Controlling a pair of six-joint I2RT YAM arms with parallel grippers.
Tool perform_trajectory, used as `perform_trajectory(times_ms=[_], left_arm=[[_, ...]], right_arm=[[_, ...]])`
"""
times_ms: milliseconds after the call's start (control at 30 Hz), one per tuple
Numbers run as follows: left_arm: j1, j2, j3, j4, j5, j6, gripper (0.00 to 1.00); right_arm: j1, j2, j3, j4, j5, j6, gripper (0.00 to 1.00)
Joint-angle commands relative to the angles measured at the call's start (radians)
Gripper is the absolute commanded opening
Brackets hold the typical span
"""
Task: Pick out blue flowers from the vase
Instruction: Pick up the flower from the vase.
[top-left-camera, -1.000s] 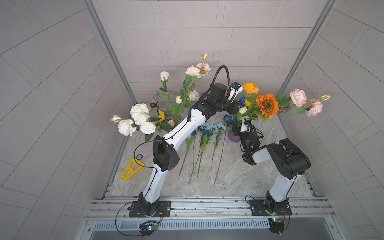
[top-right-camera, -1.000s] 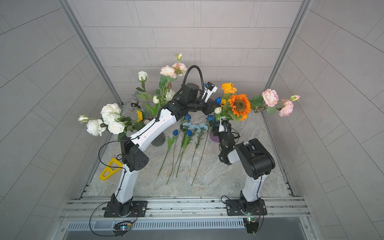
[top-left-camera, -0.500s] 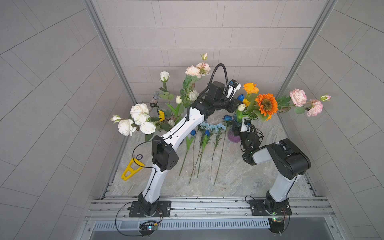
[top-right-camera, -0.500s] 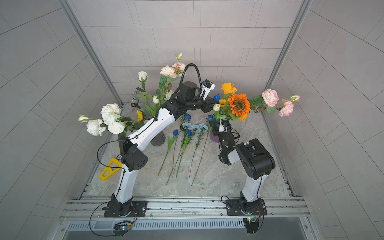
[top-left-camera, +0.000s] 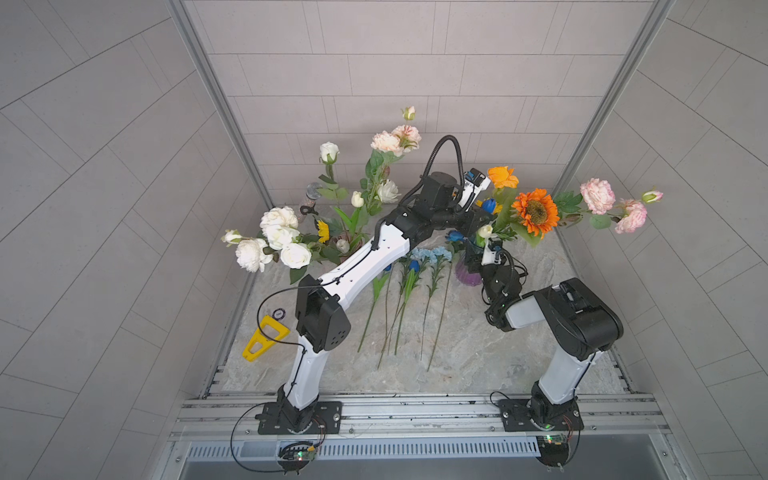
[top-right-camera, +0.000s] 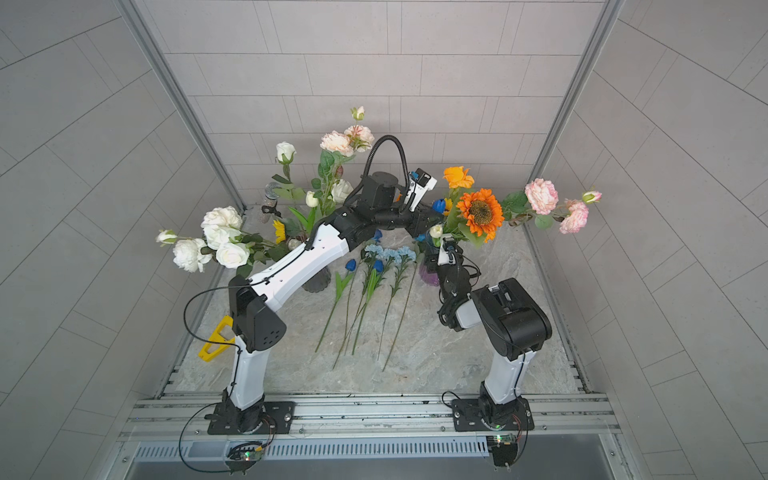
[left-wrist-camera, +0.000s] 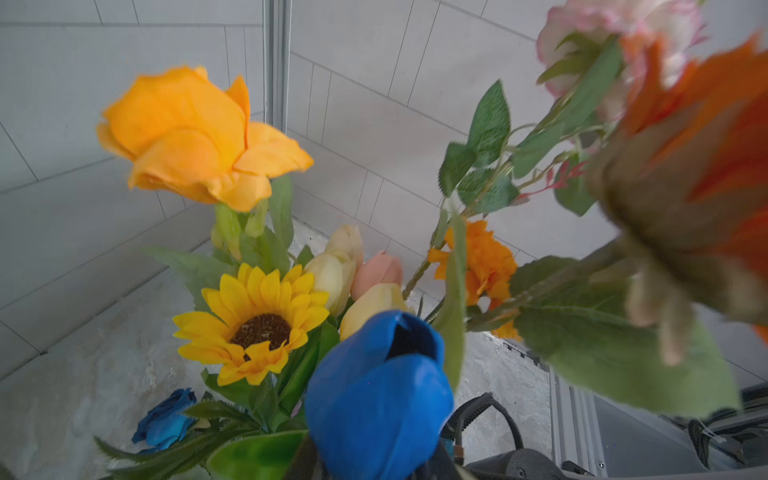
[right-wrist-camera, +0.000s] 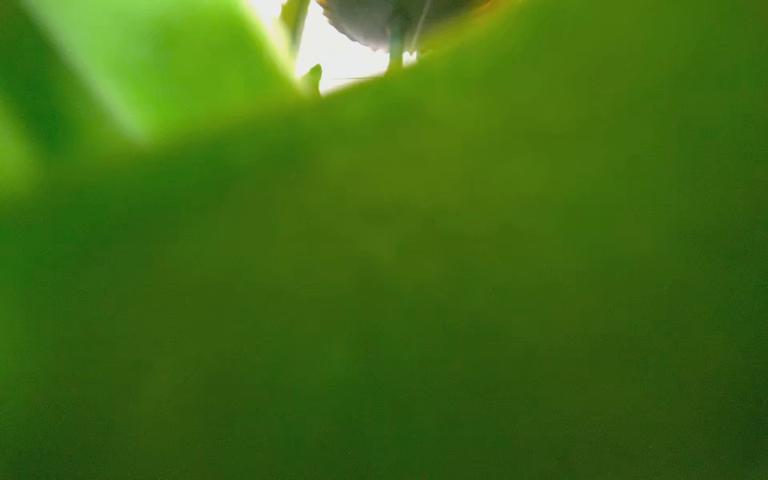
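Observation:
My left gripper (top-left-camera: 483, 212) reaches into the bouquet in the purple vase (top-left-camera: 466, 276). It is shut on the stem of a blue tulip (top-left-camera: 489, 204). In the left wrist view that tulip's bloom (left-wrist-camera: 376, 395) fills the space just above the jaws and hides them. A dark blue rose (top-left-camera: 455, 236) hangs low at the vase's left side. Several blue flowers (top-left-camera: 430, 255) lie on the table left of the vase, stems toward me. My right gripper (top-left-camera: 474, 255) sits at the vase's neck, closed round it. A green leaf (right-wrist-camera: 374, 270) covers the right wrist view.
An orange sunflower (top-left-camera: 535, 211), an orange rose (top-left-camera: 503, 176) and pink carnations (top-left-camera: 598, 195) fill the same vase. A second vase (top-right-camera: 318, 282) at the back left holds white roses (top-left-camera: 278, 237). A yellow tool (top-left-camera: 266, 343) lies at the table's left edge.
My left gripper went slightly up and left, then back down and right, and the blue tulip moved with it. The right arm stayed still.

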Motion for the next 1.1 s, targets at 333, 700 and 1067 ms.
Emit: perform_trajectory(times_ms=[333, 700, 1067], left_arm=[[0.018, -0.085, -0.099, 0.123, -0.101, 0.043, 0.30], [0.021, -0.201, -0.044, 0.071, -0.293, 0.233, 0.30], [0.051, -0.423, -0.104, 0.027, -0.378, 0.307, 0.30]], right_arm=[[0.006, -0.048, -0.012, -0.077, 0.008, -0.110, 0.48], [0.006, -0.036, -0.024, -0.057, 0.015, -0.108, 0.48], [-0.005, -0.033, -0.031, -0.040, 0.035, -0.101, 0.48]])
